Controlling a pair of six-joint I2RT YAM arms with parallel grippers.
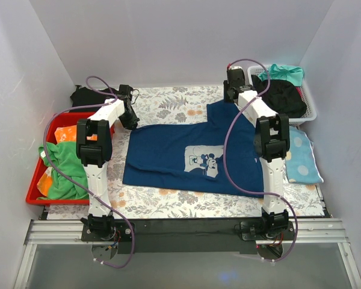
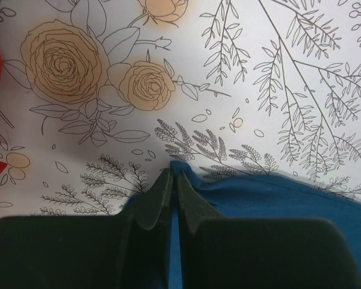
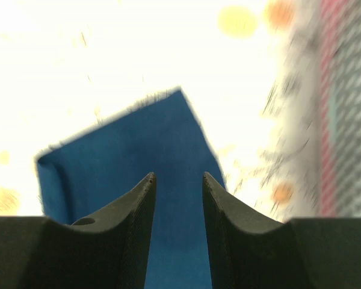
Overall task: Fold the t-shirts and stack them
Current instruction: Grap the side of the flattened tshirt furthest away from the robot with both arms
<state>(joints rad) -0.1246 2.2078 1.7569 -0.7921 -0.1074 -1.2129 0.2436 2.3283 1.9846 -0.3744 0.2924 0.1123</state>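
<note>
The navy blue t-shirt [image 1: 186, 159] with a pale cartoon-mouse print lies spread on the floral tablecloth. My left gripper [image 1: 132, 122] is at its far left corner. In the left wrist view the gripper [image 2: 173, 171] is shut on the shirt's edge [image 2: 277, 198]. My right gripper [image 1: 230, 95] is at the far right sleeve. In the right wrist view it [image 3: 177, 176] is open just above the blue sleeve [image 3: 138, 144], holding nothing. A black t-shirt [image 1: 286, 96] and a teal one [image 1: 283, 73] lie in the white basket [image 1: 310, 102].
A red tray [image 1: 33, 192] at the left holds green and orange clothes. A black cloth [image 1: 81, 96] lies at the back left. A light blue dotted cloth [image 1: 301, 158] lies at the right. White walls close in three sides.
</note>
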